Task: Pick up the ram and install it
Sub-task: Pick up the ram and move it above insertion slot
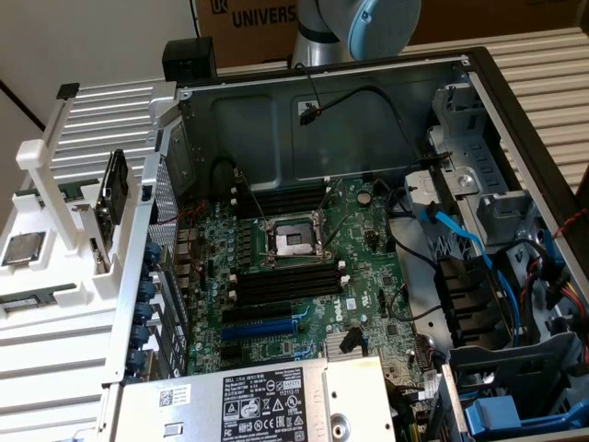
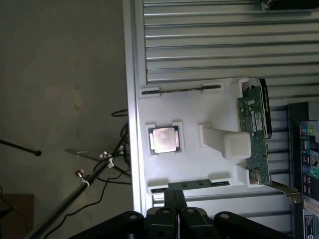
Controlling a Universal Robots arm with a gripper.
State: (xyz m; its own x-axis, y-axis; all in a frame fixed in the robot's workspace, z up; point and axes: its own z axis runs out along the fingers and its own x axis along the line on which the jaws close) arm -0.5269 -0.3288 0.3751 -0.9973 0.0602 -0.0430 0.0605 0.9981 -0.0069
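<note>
The ram (image 2: 199,184) is a thin green stick standing on edge in a slot of the white holder (image 2: 199,114), on the side nearest my gripper. A second, darker stick (image 2: 182,89) lies in the slot on the holder's far side. My gripper (image 2: 175,201) hovers above the holder's near edge, high above the green stick, with its black fingers (image 2: 169,201) pressed together and nothing between them. In the exterior view the holder (image 1: 55,276) sits at the left of the open computer case, and the black memory slots (image 1: 285,281) lie on the motherboard beside the processor socket (image 1: 290,241).
A square silver processor chip (image 2: 164,139) rests in the holder's middle. A green expansion card (image 2: 254,134) stands upright behind a white post (image 2: 234,144). The case holds cables (image 1: 460,239), drive bays and a power supply (image 1: 258,401). The arm's elbow (image 1: 363,23) rises behind the case.
</note>
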